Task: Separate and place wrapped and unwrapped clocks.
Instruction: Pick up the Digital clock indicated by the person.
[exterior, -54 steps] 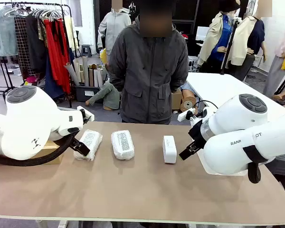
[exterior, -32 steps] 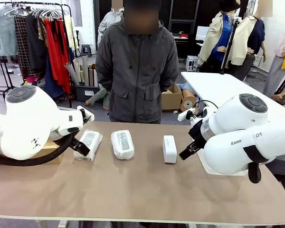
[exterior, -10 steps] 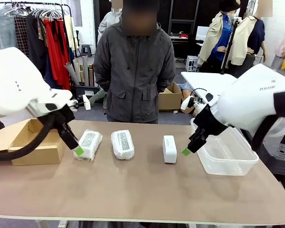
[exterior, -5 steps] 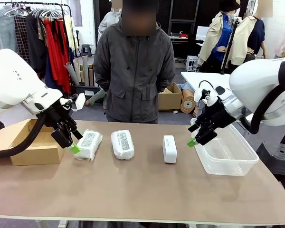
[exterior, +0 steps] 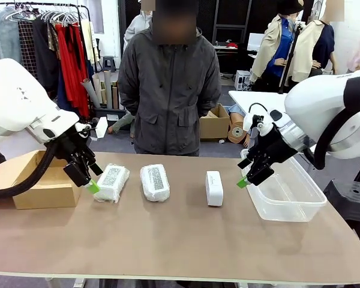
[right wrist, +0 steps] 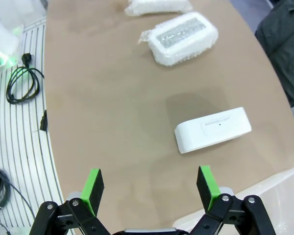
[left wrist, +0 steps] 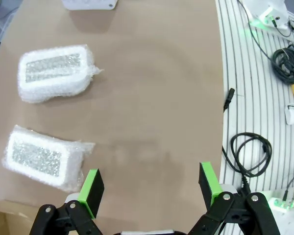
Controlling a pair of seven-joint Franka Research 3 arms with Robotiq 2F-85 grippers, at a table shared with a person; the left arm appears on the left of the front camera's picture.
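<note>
Bright, even indoor light; wrist views curve edges.

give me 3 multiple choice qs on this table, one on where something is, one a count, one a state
1. Where is the bare clock?
A) in the cardboard box
B) on the table, between a wrapped clock and the tub
C) in the person's hand

2. How many clocks are wrapped in plastic?
A) one
B) two
C) three

3. What state are the left pincer and right pincer in?
A) both open, holding nothing
B) both shut on clocks
C) left shut, right open

Answers:
1 B: it lies on the tabletop with the tub on one side and the wrapped clock on the other.
2 B: the other wrapped clock lies beside the first, and the third clock is bare.
3 A: in each wrist view the green pads stand wide apart with nothing between them.
</note>
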